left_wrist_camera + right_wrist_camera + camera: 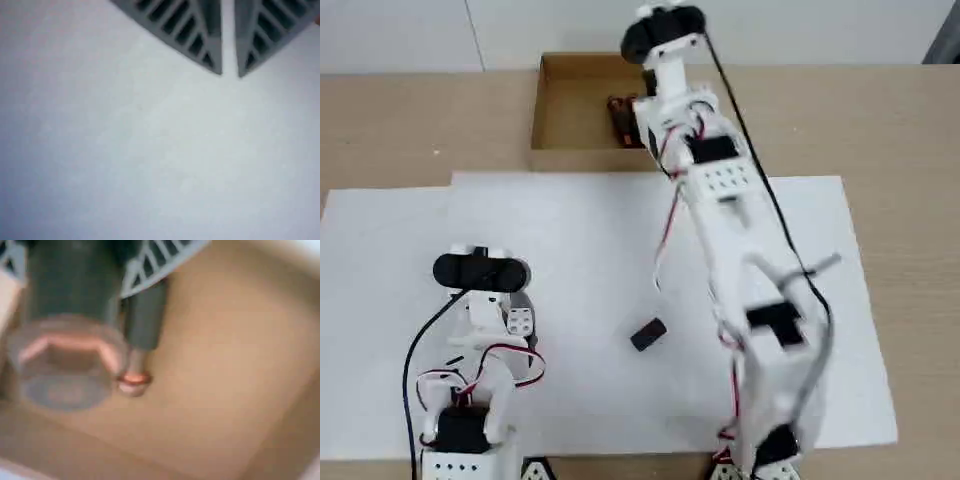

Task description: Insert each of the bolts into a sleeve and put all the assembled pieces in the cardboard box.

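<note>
Right gripper (pixel 628 120) sits inside the brown cardboard box (pixel 552 100) at the far side, clenched around a dark grey sleeve (pixel 65 285) holding a coppery bolt (pixel 75 342); a short black sleeve (pixel 648 333) lies mid-table on the white paper sheet (pixel 570 250); left gripper (pixel 230 72), near left, closed on nothing.

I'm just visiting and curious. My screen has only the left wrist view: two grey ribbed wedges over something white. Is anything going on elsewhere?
Observer: Yes. The right gripper is at the far side, down inside the cardboard box.
Visitor: Is anything in that box?
Observer: The right wrist view shows a dark sleeve in there, with a copper-coloured bolt tip poking out of its end.
Visitor: And is anything left outside the box?
Observer: One small dark piece lies on the white paper, between the two arms.
</note>
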Robot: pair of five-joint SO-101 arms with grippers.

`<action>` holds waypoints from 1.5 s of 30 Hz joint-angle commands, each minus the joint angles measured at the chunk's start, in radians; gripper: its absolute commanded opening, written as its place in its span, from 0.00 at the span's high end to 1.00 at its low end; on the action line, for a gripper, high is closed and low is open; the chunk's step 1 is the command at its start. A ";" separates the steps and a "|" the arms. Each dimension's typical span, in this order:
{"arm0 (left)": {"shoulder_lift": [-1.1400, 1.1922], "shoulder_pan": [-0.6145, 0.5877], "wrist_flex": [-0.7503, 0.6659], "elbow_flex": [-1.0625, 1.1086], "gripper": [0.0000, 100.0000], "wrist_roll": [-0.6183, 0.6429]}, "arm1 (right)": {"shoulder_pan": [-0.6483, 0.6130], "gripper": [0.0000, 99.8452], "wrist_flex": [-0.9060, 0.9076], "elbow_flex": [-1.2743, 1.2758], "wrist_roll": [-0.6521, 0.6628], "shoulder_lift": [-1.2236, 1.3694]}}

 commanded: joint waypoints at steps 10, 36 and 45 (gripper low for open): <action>-0.011 0.000 -0.023 -0.001 0.99 -0.006 | -0.114 0.99 -0.030 -0.660 0.241 0.507; -0.011 0.000 -0.023 -0.001 0.99 -0.006 | -0.139 0.99 0.521 -0.961 0.276 0.481; -0.011 0.000 -0.023 -0.001 0.99 -0.003 | -0.094 1.00 0.972 -1.208 0.275 0.461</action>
